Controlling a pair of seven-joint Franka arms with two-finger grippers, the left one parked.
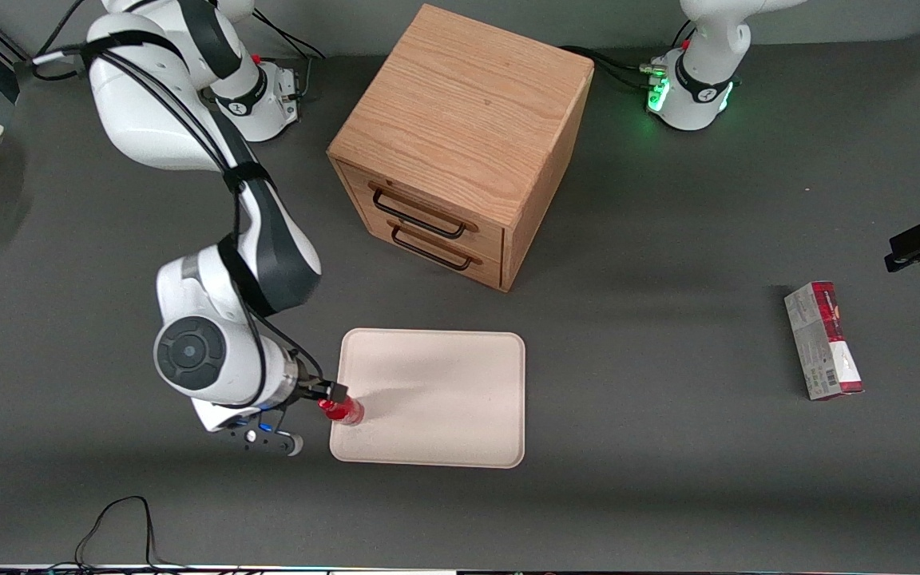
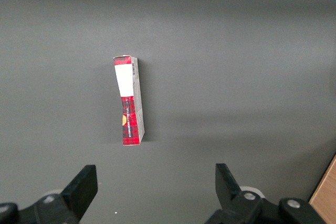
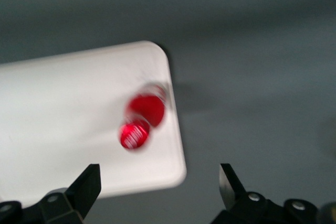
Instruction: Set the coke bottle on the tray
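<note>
The small red coke bottle [image 1: 342, 410] stands upright on the cream-beige tray [image 1: 444, 391], close to the tray's edge at the working arm's end and near its corner nearest the front camera. My right gripper [image 1: 331, 393] is well above the bottle and beside the tray's edge. In the right wrist view the gripper [image 3: 157, 174] is open wide with nothing between its fingers. The bottle [image 3: 140, 121] shows there from above, red cap up, on the tray [image 3: 63, 108] and apart from both fingers.
A wooden drawer cabinet [image 1: 460, 144] stands farther from the front camera than the tray. A red-and-grey carton [image 1: 823, 339] lies toward the parked arm's end of the table and shows in the left wrist view [image 2: 129, 100]. A black cable [image 1: 120, 519] loops near the table's front edge.
</note>
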